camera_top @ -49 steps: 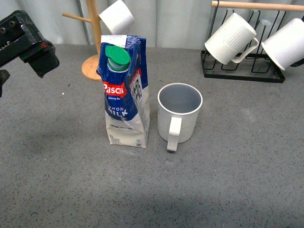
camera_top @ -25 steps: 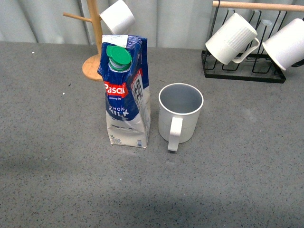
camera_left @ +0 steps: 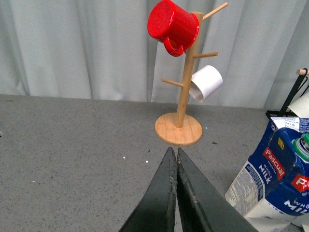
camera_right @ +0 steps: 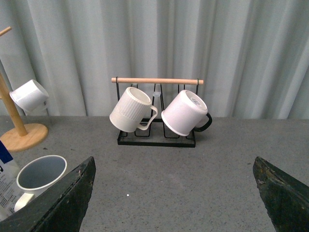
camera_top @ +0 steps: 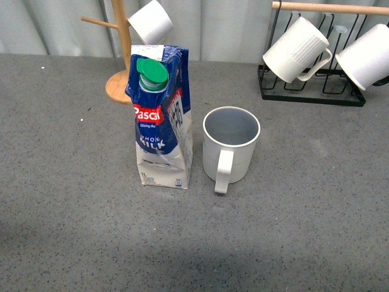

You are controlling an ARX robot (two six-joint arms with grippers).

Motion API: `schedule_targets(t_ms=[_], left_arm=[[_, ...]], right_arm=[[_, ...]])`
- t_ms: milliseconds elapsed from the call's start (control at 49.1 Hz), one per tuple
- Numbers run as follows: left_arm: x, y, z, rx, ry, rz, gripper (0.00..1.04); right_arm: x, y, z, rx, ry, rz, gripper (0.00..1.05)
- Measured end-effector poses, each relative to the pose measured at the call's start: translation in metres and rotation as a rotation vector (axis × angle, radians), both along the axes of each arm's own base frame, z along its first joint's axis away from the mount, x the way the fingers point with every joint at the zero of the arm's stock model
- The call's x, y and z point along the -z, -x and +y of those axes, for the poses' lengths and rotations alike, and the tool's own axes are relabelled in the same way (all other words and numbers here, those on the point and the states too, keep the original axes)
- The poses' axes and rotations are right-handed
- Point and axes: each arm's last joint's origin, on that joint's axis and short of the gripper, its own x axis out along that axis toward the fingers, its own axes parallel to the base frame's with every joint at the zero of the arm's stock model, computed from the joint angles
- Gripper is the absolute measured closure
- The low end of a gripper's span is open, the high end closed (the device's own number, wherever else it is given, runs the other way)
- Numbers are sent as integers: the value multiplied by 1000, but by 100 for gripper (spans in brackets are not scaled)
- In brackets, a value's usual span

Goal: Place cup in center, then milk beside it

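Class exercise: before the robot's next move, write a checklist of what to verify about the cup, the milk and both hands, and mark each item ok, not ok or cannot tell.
1. Cup upright, mid-table: ok.
2. Milk carton standing beside the cup: ok.
3. Carton and cup apart, not touching: ok, a narrow gap shows.
4. Green cap on carton: ok.
5. Left hand shut, holding nothing: ok.
6. Right hand open, holding nothing: ok.

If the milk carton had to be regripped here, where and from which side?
Grip the milk carton across its mid-body, below the green cap. Come from its left: the cup stands close on its right, and the crumpled, slanted top offers poor purchase.
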Motion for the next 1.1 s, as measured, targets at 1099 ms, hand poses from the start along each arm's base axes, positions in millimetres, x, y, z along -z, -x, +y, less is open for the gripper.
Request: schedule_targets(t_ms=[1099], left_arm=[[-10,40,0,2,0,-32,101]], right_arm=[[0,0,0,0,0,0,9]])
